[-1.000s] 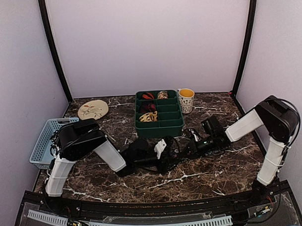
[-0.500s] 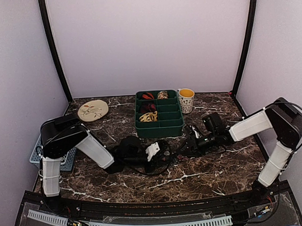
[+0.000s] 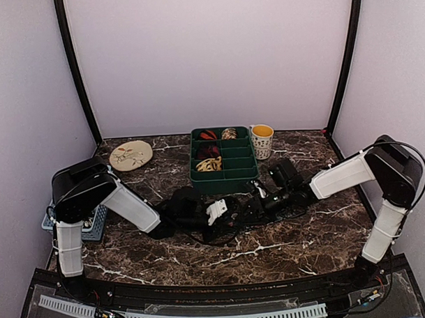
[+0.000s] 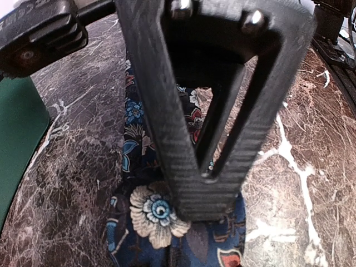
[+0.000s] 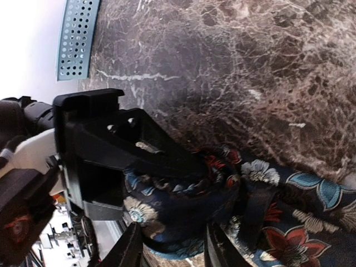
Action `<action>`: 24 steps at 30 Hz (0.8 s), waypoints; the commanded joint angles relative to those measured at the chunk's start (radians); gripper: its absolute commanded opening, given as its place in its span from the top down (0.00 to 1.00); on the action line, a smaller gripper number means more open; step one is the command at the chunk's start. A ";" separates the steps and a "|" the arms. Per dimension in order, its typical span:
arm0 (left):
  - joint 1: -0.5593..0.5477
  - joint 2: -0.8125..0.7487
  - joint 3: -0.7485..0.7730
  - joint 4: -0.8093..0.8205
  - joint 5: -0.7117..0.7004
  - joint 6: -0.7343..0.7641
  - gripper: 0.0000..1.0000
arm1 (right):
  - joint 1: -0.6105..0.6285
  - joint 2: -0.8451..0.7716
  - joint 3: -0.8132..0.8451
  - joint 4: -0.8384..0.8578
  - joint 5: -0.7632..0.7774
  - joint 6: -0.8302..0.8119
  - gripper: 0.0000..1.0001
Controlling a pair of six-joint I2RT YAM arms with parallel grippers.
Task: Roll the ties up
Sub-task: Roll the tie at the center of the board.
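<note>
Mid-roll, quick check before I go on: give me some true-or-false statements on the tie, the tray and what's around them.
1. The tie under the arms is dark blue with a floral print. True.
2. The cup stands left of the green tray. False: it stands by the tray's back right corner.
3. Every tray compartment is filled. False: the front row and most of the right column are empty.
4. The left gripper is closed on the tie. True.
5. The plate sits at the front right of the table. False: it sits at the back left.
</note>
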 commanded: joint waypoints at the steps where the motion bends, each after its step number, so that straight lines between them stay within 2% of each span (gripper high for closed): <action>1: 0.000 0.013 -0.012 -0.178 0.003 -0.013 0.73 | 0.005 0.040 0.059 -0.046 0.037 -0.041 0.73; 6: 0.001 0.006 -0.006 -0.181 0.007 -0.023 0.71 | 0.004 0.066 0.076 -0.086 0.060 -0.075 0.99; 7: 0.002 0.003 -0.007 -0.170 0.002 -0.028 0.69 | 0.003 0.070 0.073 -0.090 0.065 -0.078 1.00; 8: 0.006 -0.003 -0.010 -0.150 0.000 -0.037 0.67 | 0.002 0.073 0.066 -0.092 0.065 -0.080 1.00; 12: 0.028 -0.030 -0.035 -0.049 -0.010 -0.090 0.48 | -0.010 0.080 0.030 -0.083 0.066 -0.085 1.00; 17: 0.029 -0.052 -0.114 0.170 -0.033 -0.170 0.31 | -0.055 0.101 -0.030 -0.056 0.063 -0.098 1.00; 18: 0.025 -0.044 -0.136 0.226 -0.031 -0.208 0.25 | -0.067 0.108 -0.039 -0.054 0.061 -0.104 1.00; 20: 0.011 -0.020 -0.160 0.330 -0.046 -0.240 0.20 | -0.089 0.124 -0.056 -0.053 0.063 -0.120 1.00; 24: -0.020 0.049 -0.141 0.423 -0.099 -0.241 0.18 | -0.122 0.154 -0.070 -0.056 0.067 -0.142 1.00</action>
